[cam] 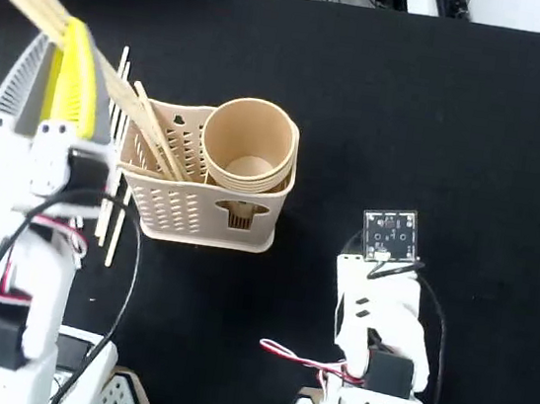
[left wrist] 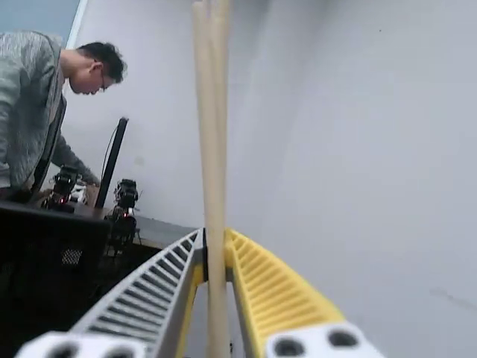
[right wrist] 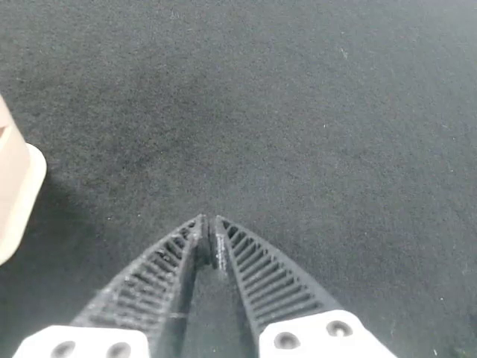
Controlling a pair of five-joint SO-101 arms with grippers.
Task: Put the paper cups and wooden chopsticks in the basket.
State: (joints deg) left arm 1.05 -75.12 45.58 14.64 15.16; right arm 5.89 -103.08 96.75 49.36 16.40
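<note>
While the paper cups [cam: 248, 139] sit nested in the basket [cam: 203, 221], the left hand [left wrist: 215, 261] beside it clamps a chopstick bundle [left wrist: 210, 134], raised presumably for insertion; the right hand [right wrist: 207, 235] rests closed, empty.

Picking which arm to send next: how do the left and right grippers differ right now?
The left gripper is shut on wooden chopsticks; the right gripper is shut on nothing. The left gripper tilts up, away from the black table; the right gripper points down at it. The left gripper is part yellow; the right gripper is all grey. Both have closed jaws.
</note>
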